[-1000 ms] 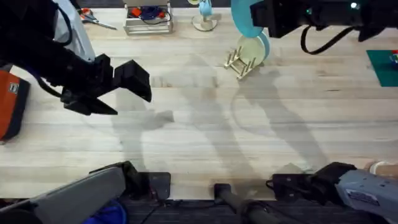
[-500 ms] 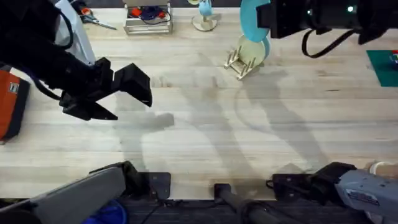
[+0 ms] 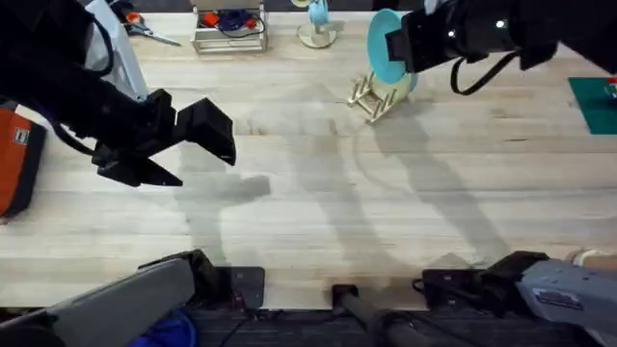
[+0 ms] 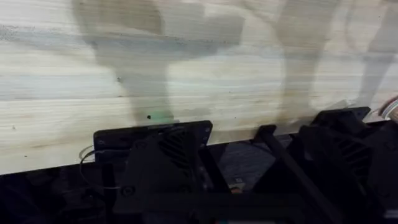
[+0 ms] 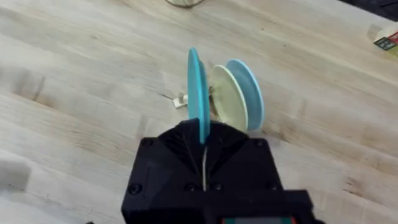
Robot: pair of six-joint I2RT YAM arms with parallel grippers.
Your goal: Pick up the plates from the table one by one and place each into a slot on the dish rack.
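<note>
My right gripper [image 3: 397, 45] is shut on a turquoise-blue plate [image 3: 382, 46], holding it upright on its edge just above the dish rack [image 3: 369, 97] at the far middle of the table [image 3: 318, 212]. In the right wrist view the plate [image 5: 196, 87] rises edge-on from the gripper [image 5: 203, 134]. Right behind it, a cream plate [image 5: 229, 98] and a light-blue plate [image 5: 250, 91] stand in the rack. My left gripper [image 3: 204, 161] hovers open over the left of the table, holding nothing.
Along the far edge are scissors [image 3: 145, 27], a wooden tray of blue cable [image 3: 229, 29] and a round stand [image 3: 316, 31]. A dark green mat [image 3: 593, 101] lies at the right edge and an orange object [image 3: 17, 159] at the left.
My right gripper has carried the turquoise plate down and closer to the dish rack. The left arm has stayed put.
</note>
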